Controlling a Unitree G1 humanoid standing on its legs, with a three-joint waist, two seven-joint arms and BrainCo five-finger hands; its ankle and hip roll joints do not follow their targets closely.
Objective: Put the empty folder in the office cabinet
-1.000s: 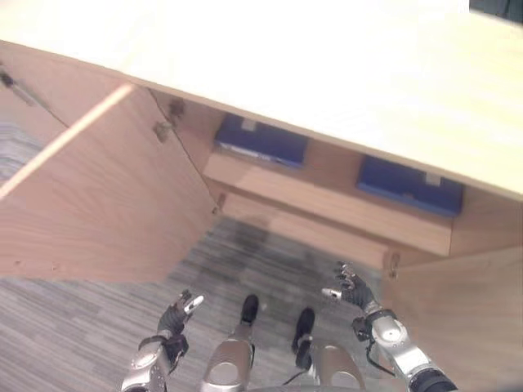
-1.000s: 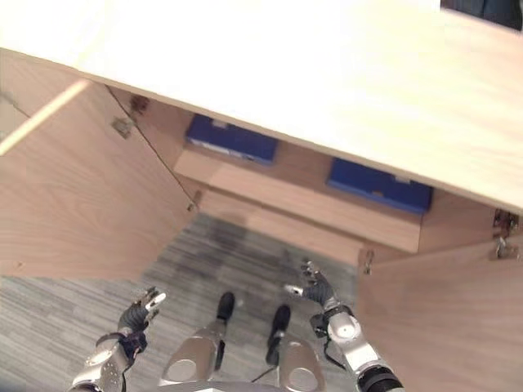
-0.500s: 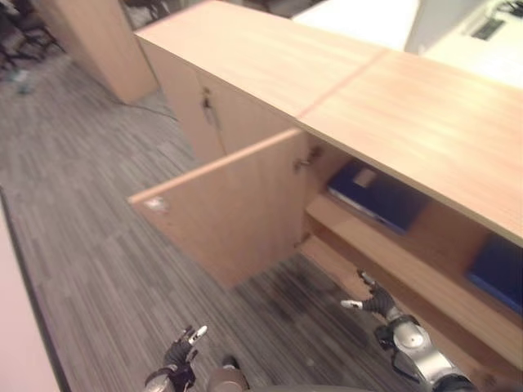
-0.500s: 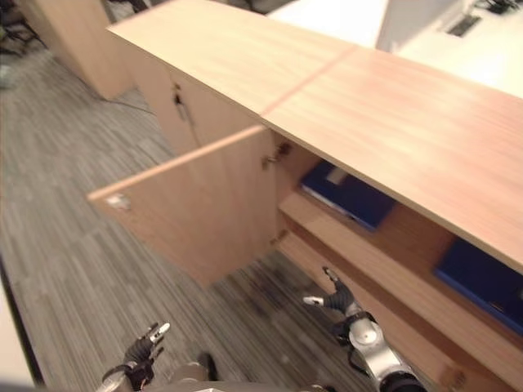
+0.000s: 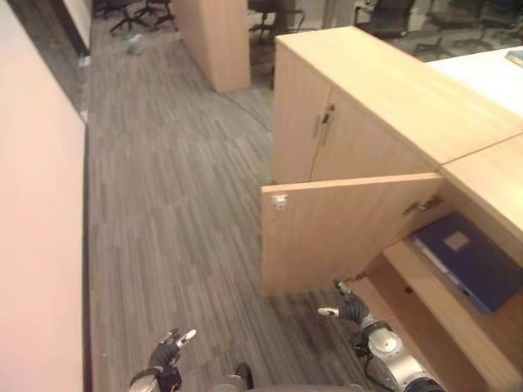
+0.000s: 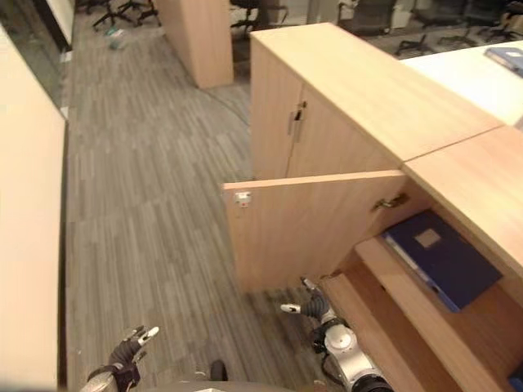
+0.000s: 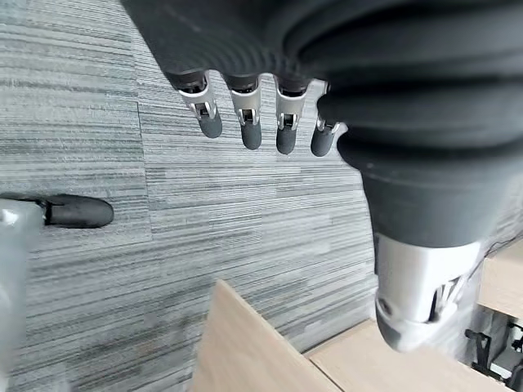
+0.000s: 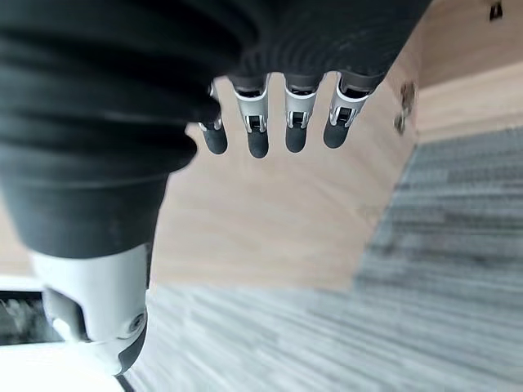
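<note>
flat blue folder [image 5: 467, 260], white label, cabinet shelf [image 5: 445, 304]

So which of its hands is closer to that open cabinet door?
The right hand: it hangs just below the open cabinet door's lower edge. The left hand is well off to the left over the carpet, away from the door.

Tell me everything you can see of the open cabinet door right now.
The open cabinet door is a flat panel of light wood-look board, swung out from the office cabinet and standing upright over the grey carpet. A small pale fitting sits near its free upper corner, and a metal hinge joins it to the cabinet at the other end. The right hand hangs just in front, not touching it.
</note>
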